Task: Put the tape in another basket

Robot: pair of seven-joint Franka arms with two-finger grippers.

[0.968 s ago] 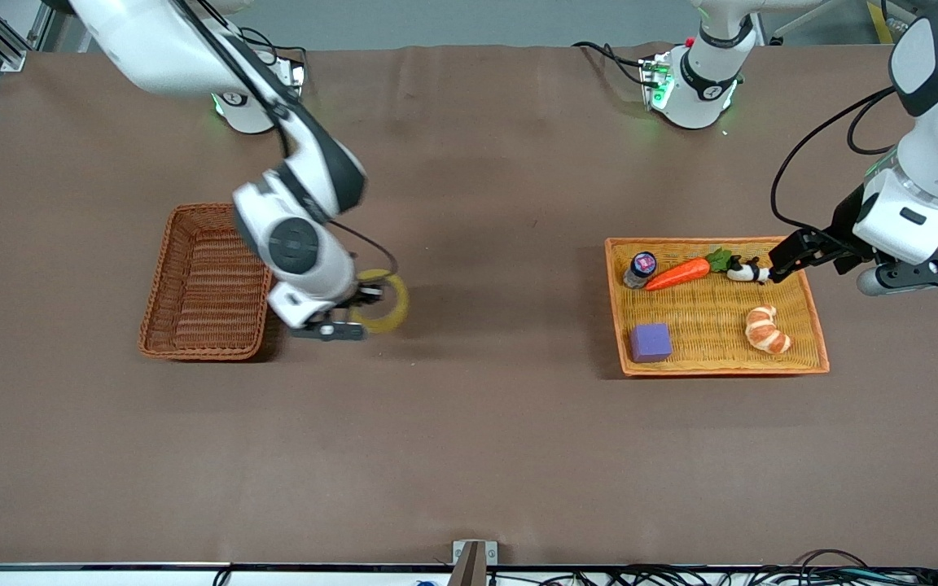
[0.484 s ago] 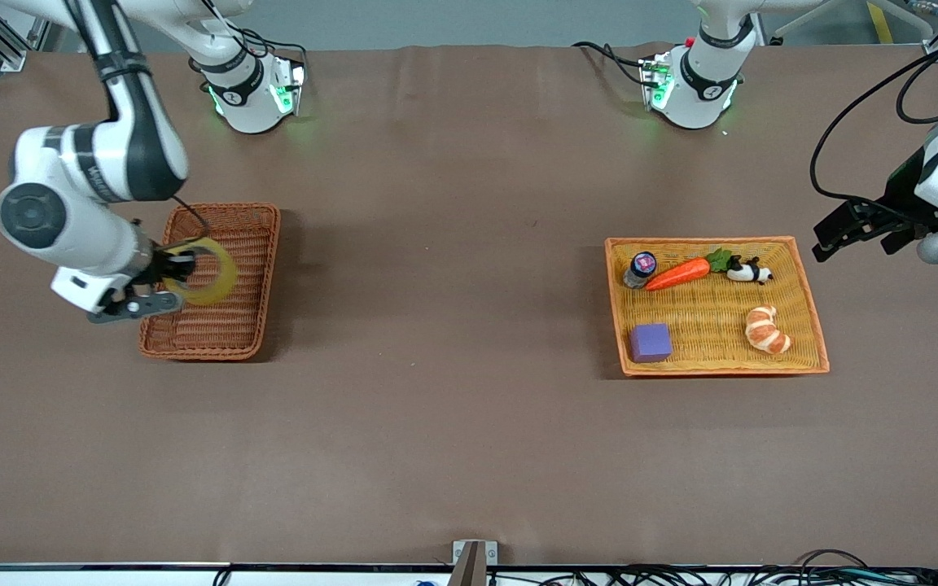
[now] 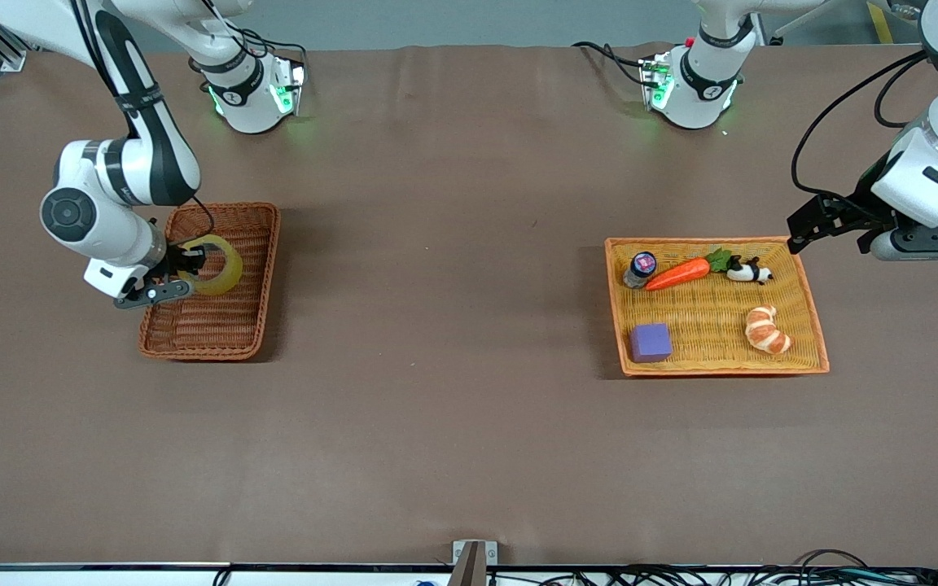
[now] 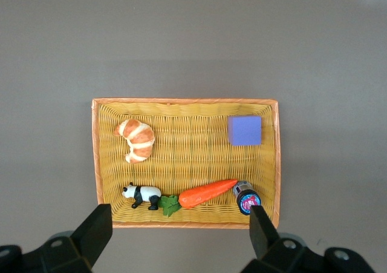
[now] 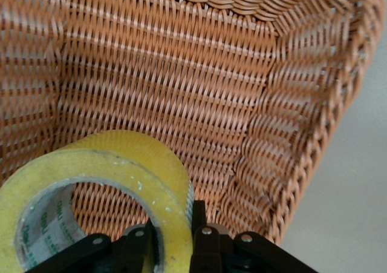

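The tape (image 3: 219,265), a yellowish translucent ring, hangs roughly flat inside the reddish-brown wicker basket (image 3: 210,325), just above its floor. My right gripper (image 3: 192,263) is shut on the ring's wall, one finger in the hole and one outside. In the right wrist view the tape (image 5: 115,164) fills the space by the gripper (image 5: 172,230), with the basket's woven wall (image 5: 181,73) close around it. My left gripper (image 3: 813,221) stands open and empty in the air, over the table by a corner of the orange-yellow tray (image 3: 705,321).
The tray (image 4: 187,152) holds a purple cube (image 3: 650,342), a croissant (image 3: 766,329), a carrot (image 3: 678,274), a toy panda (image 3: 750,271) and a small bottle (image 3: 641,268). Both arm bases stand along the table's edge farthest from the front camera.
My right arm carried the tape from beside the basket to over it and into it. My left gripper drew back off the tray toward its corner.
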